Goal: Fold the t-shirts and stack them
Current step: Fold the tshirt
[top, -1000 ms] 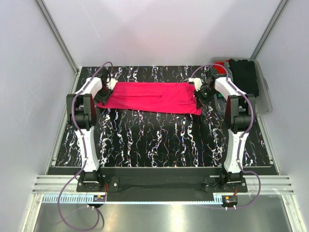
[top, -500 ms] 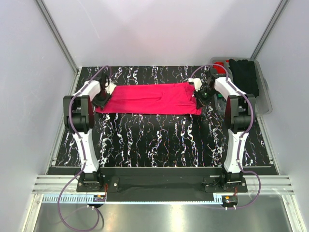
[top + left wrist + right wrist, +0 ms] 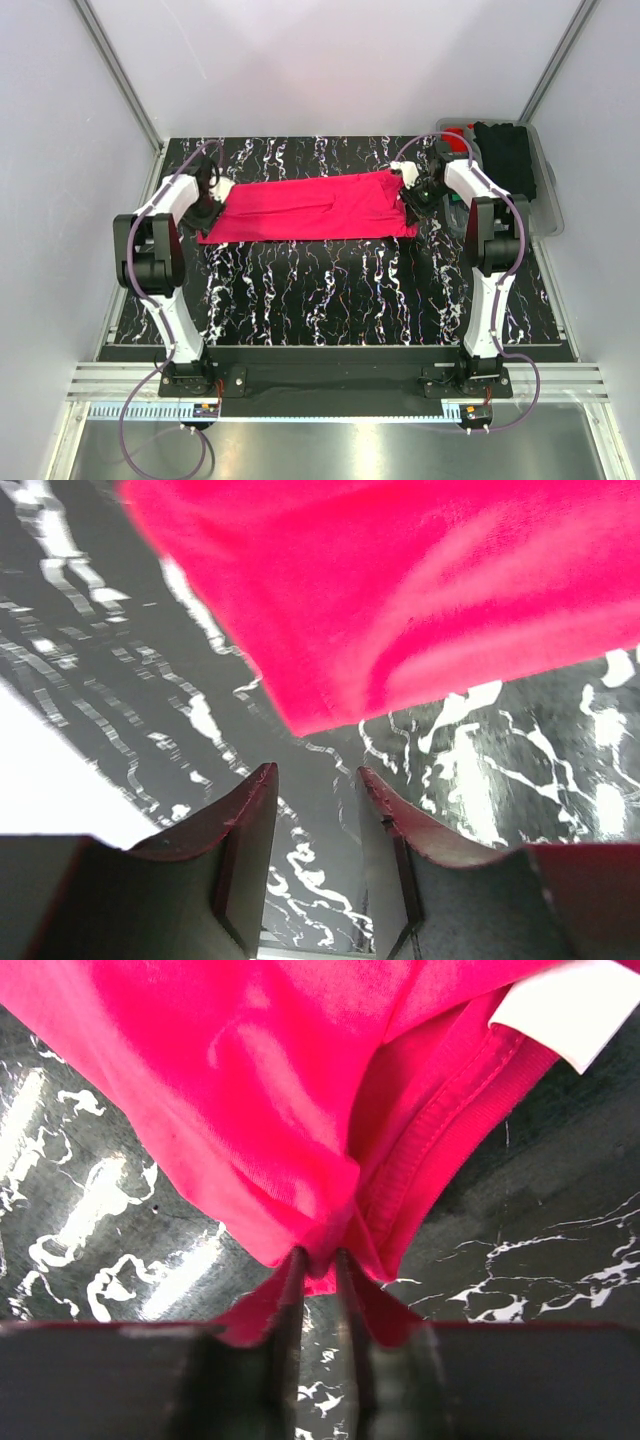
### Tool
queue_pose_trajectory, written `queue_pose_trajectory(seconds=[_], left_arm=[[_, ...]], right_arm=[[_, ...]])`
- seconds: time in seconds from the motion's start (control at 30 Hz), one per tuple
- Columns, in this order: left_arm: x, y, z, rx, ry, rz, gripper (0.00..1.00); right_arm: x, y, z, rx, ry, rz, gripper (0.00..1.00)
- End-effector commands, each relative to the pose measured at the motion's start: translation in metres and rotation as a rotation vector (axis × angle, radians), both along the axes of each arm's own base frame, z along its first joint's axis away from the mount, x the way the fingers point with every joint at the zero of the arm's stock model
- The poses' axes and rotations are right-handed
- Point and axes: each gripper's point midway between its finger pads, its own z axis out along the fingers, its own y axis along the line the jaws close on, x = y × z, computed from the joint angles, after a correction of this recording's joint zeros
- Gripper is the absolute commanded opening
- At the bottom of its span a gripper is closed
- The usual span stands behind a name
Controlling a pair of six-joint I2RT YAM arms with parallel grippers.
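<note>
I'm working in a lab test cell: blank white walls (image 3: 350, 60), bare aluminium rails (image 3: 300, 380), and a black marbled table (image 3: 330, 290) boxed in between.

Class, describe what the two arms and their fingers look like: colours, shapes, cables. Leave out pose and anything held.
Both the left arm and the right arm have white shells on the links, with black joints and bases. A purple cable loops from each base up along the arm. The fingers are dark and flat-sided, and taper to narrow tips. No markings are legible.
</note>
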Motion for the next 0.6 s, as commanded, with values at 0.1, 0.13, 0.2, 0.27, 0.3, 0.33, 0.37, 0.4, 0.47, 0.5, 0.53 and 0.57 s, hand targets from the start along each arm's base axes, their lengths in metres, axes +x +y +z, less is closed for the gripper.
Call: queue_pose_trajectory(seconds=[0.1, 0.13, 0.2, 0.27, 0.3, 0.33, 0.37, 0.4, 0.47, 0.5, 0.53, 0.57], left_arm=[[0.041, -0.012, 0.064, -0.039, -0.183, -0.046, 0.43], [0.044, -0.013, 0.059, -0.04, -0.166, -0.057, 0.43], [0.051, -0.017, 0.057, -0.044, -0.163, -0.07, 0.4], [0.055, -0.018, 0.043, -0.054, -0.134, -0.076, 0.33], [0.059, -0.018, 0.043, -0.055, -0.139, -0.075, 0.3], [0.061, -0.02, 0.033, -0.059, -0.118, -0.078, 0.26], [0.064, -0.02, 0.03, -0.066, -0.115, -0.074, 0.2], [0.069, -0.021, 0.03, -0.067, -0.123, -0.073, 0.18], [0.073, -0.021, 0.02, -0.073, -0.106, -0.063, 0.16], [0.076, -0.022, 0.018, -0.073, -0.107, -0.063, 0.16], [0.076, -0.021, 0.011, -0.073, -0.09, -0.062, 0.15], [0.077, -0.02, 0.009, -0.068, -0.089, -0.059, 0.14]], right_arm=[[0.028, -0.004, 0.081, -0.011, -0.219, 0.0, 0.47], [0.031, -0.003, 0.093, -0.007, -0.249, -0.008, 0.51], [0.042, -0.001, 0.111, 0.005, -0.305, -0.019, 0.51], [0.048, 0.005, 0.12, 0.025, -0.328, -0.034, 0.52], [0.055, 0.008, 0.127, 0.038, -0.355, -0.036, 0.52], [0.059, 0.011, 0.121, 0.04, -0.343, -0.041, 0.51], [0.061, 0.018, 0.119, 0.04, -0.344, -0.032, 0.5], [0.067, 0.022, 0.121, 0.028, -0.357, -0.032, 0.5], [0.072, 0.035, 0.106, 0.017, -0.34, -0.006, 0.49], [0.076, 0.039, 0.105, 0.011, -0.35, 0.001, 0.48], [0.079, 0.043, 0.094, 0.007, -0.334, 0.006, 0.48], [0.082, 0.046, 0.09, 0.01, -0.331, 0.008, 0.48]])
